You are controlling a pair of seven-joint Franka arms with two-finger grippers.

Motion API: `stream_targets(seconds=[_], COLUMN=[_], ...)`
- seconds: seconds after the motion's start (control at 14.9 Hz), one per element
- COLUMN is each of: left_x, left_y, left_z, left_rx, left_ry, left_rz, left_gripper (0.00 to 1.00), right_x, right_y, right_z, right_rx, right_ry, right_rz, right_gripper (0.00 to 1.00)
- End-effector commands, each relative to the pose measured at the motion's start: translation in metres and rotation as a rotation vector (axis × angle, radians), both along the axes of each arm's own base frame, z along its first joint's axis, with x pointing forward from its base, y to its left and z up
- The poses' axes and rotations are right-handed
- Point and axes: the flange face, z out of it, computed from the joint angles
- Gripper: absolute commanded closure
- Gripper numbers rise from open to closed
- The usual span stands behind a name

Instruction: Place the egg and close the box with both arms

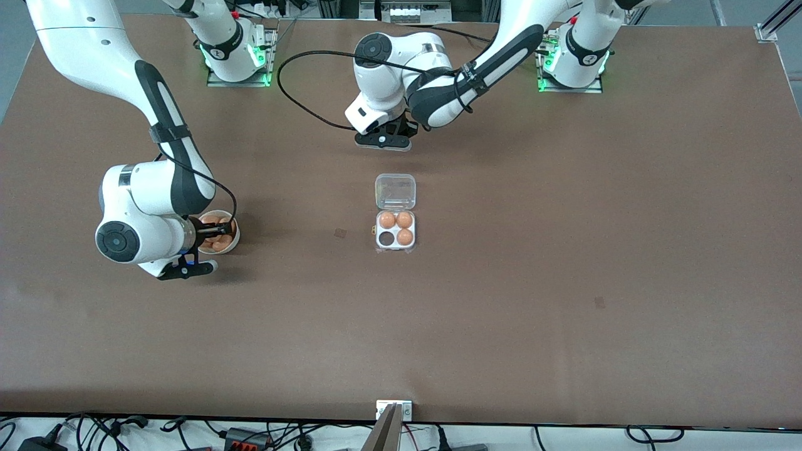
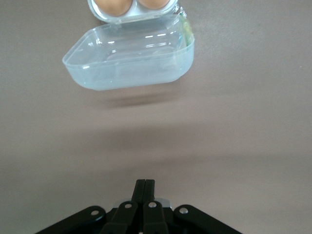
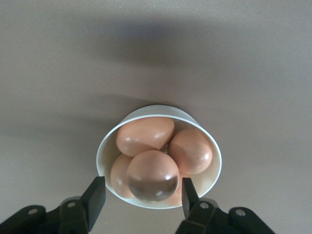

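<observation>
Two arms: the right arm [image 1: 156, 125] and the left arm [image 1: 476, 69], each ending in one gripper, the right gripper [image 3: 141, 197] with two fingers [image 3: 93, 196] spread apart, the left gripper [image 2: 145, 187] with two fingers pressed together.

One box [image 1: 395, 216] on the surface [image 1: 564, 250]: one tray of four cells and one clear lid [image 2: 129, 58]. Three cells hold one egg [image 1: 405, 237] each; one cell is empty.

One bowl [image 3: 158, 111]. Four eggs [image 3: 152, 175] show clearly in it, with possibly a fifth, only an edge showing beneath the others.
</observation>
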Motion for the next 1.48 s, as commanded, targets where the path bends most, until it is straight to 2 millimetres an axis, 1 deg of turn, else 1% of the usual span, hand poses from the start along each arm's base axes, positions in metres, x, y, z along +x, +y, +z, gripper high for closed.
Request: stream_targets(seconds=[0.0, 0.13, 0.2, 0.27, 0.34, 0.4, 0.47, 0.54, 0.61, 0.67, 0.81, 0.87, 0.94, 1.01, 1.08, 1.14, 1.28, 1.34, 1.41], left_x=[-0.005, -0.011, -0.012, -0.012, -0.006, 0.001, 0.005, 0.008, 0.014, 0.026, 0.057, 0.072, 0.095, 0.117, 0.135, 0.143, 0.148, 0.15, 0.159], left_y=[0.005, 0.008, 0.013, 0.02, 0.03, 0.041, 0.049, 0.056, 0.064, 0.076, 0.106, 0.122, 0.142, 0.161, 0.176, 0.183, 0.182, 0.183, 0.19], left_z=[0.021, 0.03, 0.036, 0.042, 0.049, 0.059, 0.067, 0.076, 0.081, 0.088, 0.109, 0.121, 0.134, 0.144, 0.156, 0.165, 0.183, 0.188, 0.2], left_rx=[0.069, 0.113, 0.149, 0.194, 0.232, 0.258, 0.277, 0.296, 0.313, 0.319, 0.311, 0.303, 0.283, 0.261, 0.245, 0.23, 0.163, 0.153, 0.128], left_ry=[-0.036, -0.031, -0.028, -0.02, -0.01, -0.004, 0.003, 0.004, 0.016, 0.028, 0.032, 0.037, 0.041, 0.046, 0.04, 0.041, 0.05, 0.046, 0.03], left_rz=[-0.018, -0.035, -0.054, -0.089, -0.131, -0.161, -0.195, -0.226, -0.262, -0.287, -0.322, -0.347, -0.361, -0.365, -0.354, -0.346, -0.314, -0.316, -0.305], left_gripper=[0.99, 0.99, 0.99, 0.99, 0.99, 0.99, 0.99, 0.99, 0.99, 0.99, 0.99, 0.99, 0.99, 0.99, 0.99, 0.99, 0.99, 0.99, 0.99], right_x=[0.002, 0.002, 0.002, 0.002, 0.002, 0.002, 0.002, 0.002, 0.002, 0.002, 0.003, 0.004, 0.005, 0.005, 0.006, 0.008, 0.012, 0.014, 0.016], right_y=[-0.005, -0.005, -0.005, -0.004, -0.005, -0.004, -0.004, -0.004, -0.004, -0.004, -0.004, -0.004, -0.004, -0.004, -0.002, 0.0, 0.002, 0.004, 0.005], right_z=[-0.001, -0.002, -0.002, -0.004, -0.004, -0.005, -0.004, -0.004, -0.004, -0.004, -0.002, 0.0, 0.001, 0.002, 0.005, 0.011, 0.028, 0.04, 0.048], right_rx=[-0.008, -0.009, -0.009, -0.01, -0.008, -0.009, -0.008, -0.009, -0.009, -0.009, -0.007, -0.007, -0.006, -0.007, -0.003, 0.0, 0.006, 0.01, 0.014], right_ry=[0.007, 0.009, 0.007, 0.01, 0.01, 0.012, 0.01, 0.012, 0.012, 0.013, 0.01, 0.007, 0.004, 0.003, -0.003, -0.012, -0.032, -0.036, -0.039], right_rz=[0.028, 0.028, 0.028, 0.029, 0.027, 0.028, 0.028, 0.028, 0.028, 0.028, 0.027, 0.028, 0.028, 0.027, 0.026, 0.027, 0.027, 0.022, 0.019], right_gripper=[0.3, 0.32, 0.37, 0.38, 0.43, 0.49, 0.58, 0.69, 0.75, 0.81, 0.86, 0.86, 0.89, 0.89, 0.89, 0.91, 0.92, 0.92, 0.93])
